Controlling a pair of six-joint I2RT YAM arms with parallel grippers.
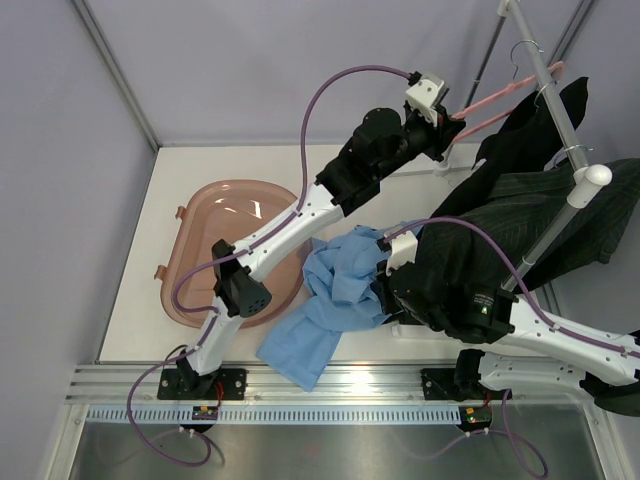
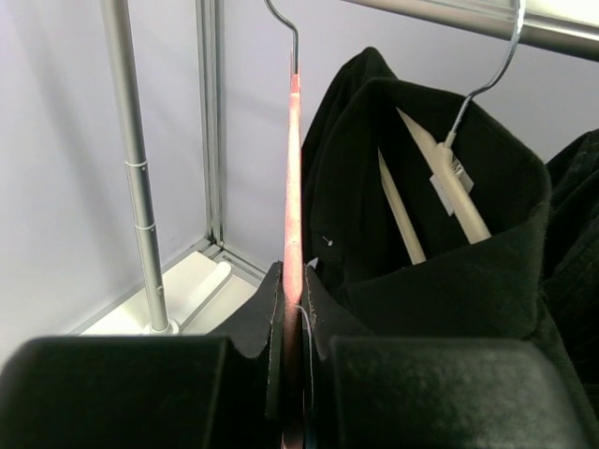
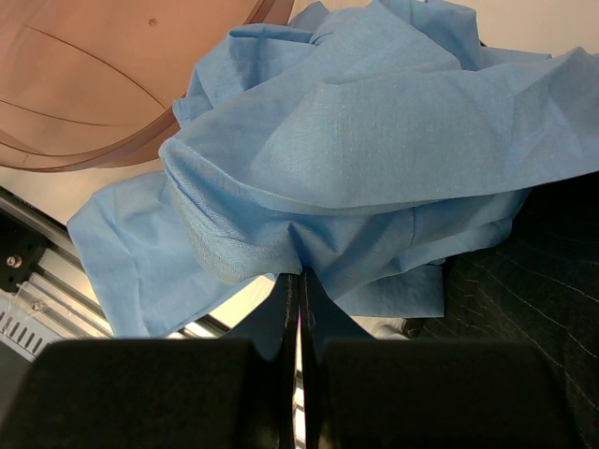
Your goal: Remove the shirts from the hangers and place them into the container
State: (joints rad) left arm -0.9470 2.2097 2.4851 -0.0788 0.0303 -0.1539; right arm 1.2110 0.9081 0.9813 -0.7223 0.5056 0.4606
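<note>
My left gripper (image 1: pixel 446 120) is raised beside the rack, shut on the bare pink hanger (image 2: pixel 294 178), whose arms (image 1: pixel 500 98) reach toward the pole. My right gripper (image 3: pixel 299 277) is shut on a fold of the light blue shirt (image 3: pixel 374 140). That shirt (image 1: pixel 335 300) droops over the table's front edge beside the container (image 1: pixel 225 205), a pinkish-brown tub at the left. A black shirt (image 2: pixel 421 290) hangs on a cream hanger (image 2: pixel 456 192). The pinstriped charcoal shirt (image 1: pixel 520 220) hangs from the rack over my right arm.
The grey rack rail (image 1: pixel 560 105) slants across the right side, and its upright post (image 2: pixel 131 168) stands on a white foot. A metal rail (image 1: pixel 330 380) runs along the table's front edge. Grey walls close the back and left.
</note>
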